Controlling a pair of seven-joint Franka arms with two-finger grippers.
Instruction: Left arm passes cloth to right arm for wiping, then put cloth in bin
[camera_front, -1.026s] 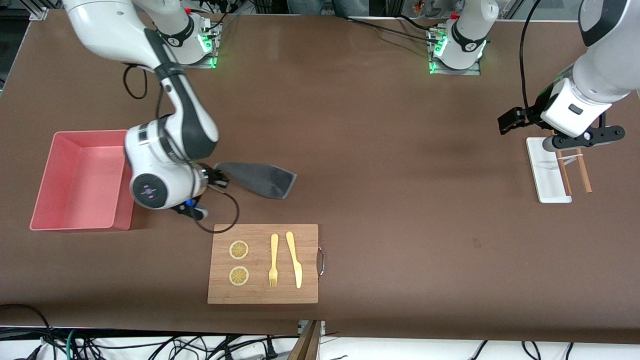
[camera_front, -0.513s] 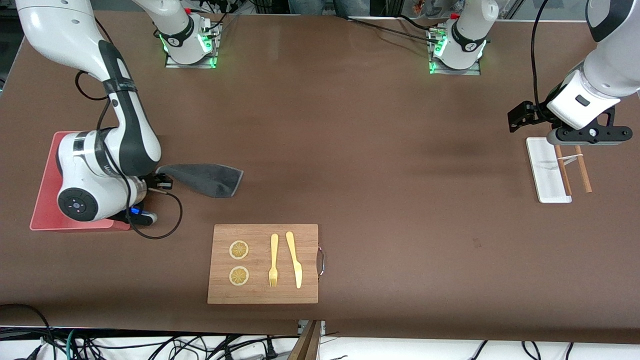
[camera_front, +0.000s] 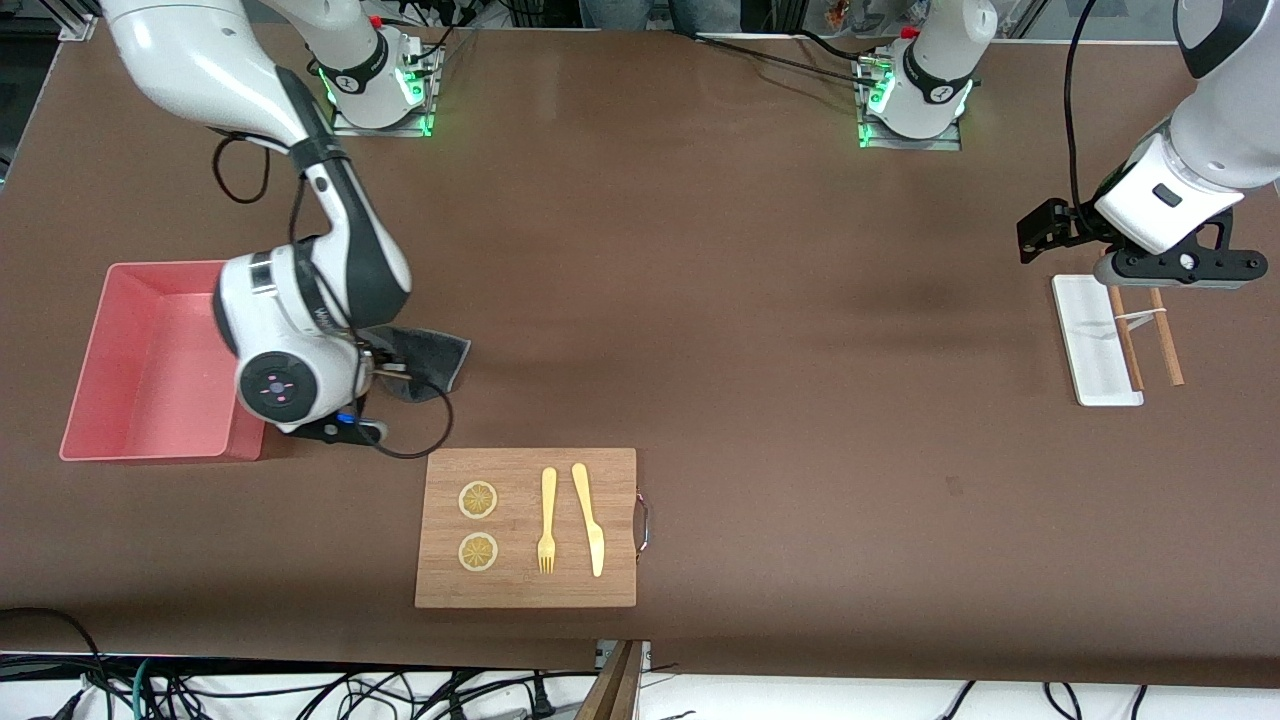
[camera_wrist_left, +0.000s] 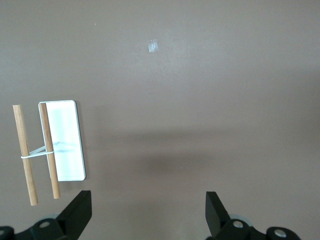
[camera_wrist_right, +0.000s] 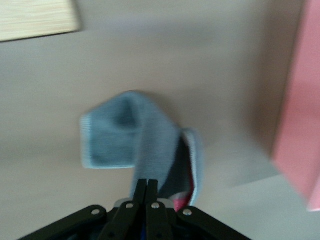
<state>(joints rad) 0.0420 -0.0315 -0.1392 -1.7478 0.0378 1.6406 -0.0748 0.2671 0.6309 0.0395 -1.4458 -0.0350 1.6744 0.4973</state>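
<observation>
Front view shows the pink bin at my right arm's end of the table with nothing visible in it, though my right wrist covers part of it, and the small white tray at my left arm's end, two tied wooden sticks lying partly across its edge. My right gripper is clamped on the cloth, which hangs bunched just beside the bin and over the bare table, while my left gripper waits with fingers apart above the tray. Half a second ago my right wrist was over the bin with the cloth spread flatter; it has since swung back toward the table's middle.
</observation>
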